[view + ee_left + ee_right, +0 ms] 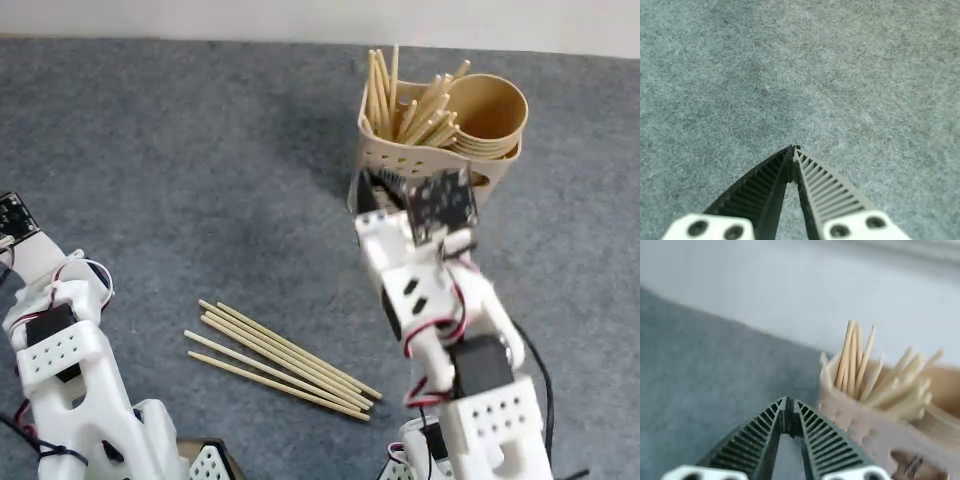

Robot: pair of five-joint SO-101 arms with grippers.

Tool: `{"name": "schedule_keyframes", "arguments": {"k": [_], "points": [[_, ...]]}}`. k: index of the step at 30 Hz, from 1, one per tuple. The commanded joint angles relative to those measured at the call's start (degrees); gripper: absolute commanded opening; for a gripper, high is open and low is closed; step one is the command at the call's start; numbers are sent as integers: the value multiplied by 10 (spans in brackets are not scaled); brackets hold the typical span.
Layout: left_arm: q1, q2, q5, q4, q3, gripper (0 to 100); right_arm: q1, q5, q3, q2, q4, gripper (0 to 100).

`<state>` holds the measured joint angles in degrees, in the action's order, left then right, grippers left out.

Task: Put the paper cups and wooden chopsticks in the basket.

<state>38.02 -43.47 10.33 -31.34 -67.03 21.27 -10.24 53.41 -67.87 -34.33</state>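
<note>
Left gripper (792, 150): fingers clenched tip to tip, nothing between them, poised over bare carpet (800, 75). Left arm (60, 350) sits at the lower left of the high view.

Right gripper (789, 402): likewise clenched and empty, nose toward the basket (865, 425). Right arm (450, 330) stands lower right to centre in the high view.

Loose chopsticks (283, 360): a flat bunch on the carpet, lower centre of the high view, between the two arms and touching neither. The long axis runs upper left to lower right. Upper-left ends lie near the left arm, lower-right ends near the right arm's lower links.

Judgement: the right gripper points up-frame, away from the bunch, and would have to swing back down and left. The left gripper is nearer. A pick needs opened jaws set across the axis. Thin sticks lying flat on pile may roll or slip.

In the high view the basket (400, 160) is upright at the upper right. It holds stowed chopsticks (405, 105) on its left and stacked cups (495, 115) on its right.

Far: pale wall (300, 20) along the top edge.
</note>
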Motion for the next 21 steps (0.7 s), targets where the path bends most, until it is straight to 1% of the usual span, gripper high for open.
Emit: {"name": "schedule_keyframes", "arguments": {"k": [1, 4, 8, 10, 14, 21], "points": [[-10, -15, -2, 11, 6, 8, 2, 3, 65, -95, -15, 5], [-13, -15, -1, 11, 13, 8, 2, 2, 125, -163, -52, 5], [-66, -15, -1, 3, 49, 8, -24, 2, 189, -248, -116, 5], [-96, -15, -3, -21, 73, 8, -50, 2, 212, -292, -143, 5], [-160, -15, -69, -98, 136, 8, -95, 2, 267, -375, -198, 5], [-269, -15, -196, -194, 212, 8, -158, 5, 314, -374, -255, 5]]}}
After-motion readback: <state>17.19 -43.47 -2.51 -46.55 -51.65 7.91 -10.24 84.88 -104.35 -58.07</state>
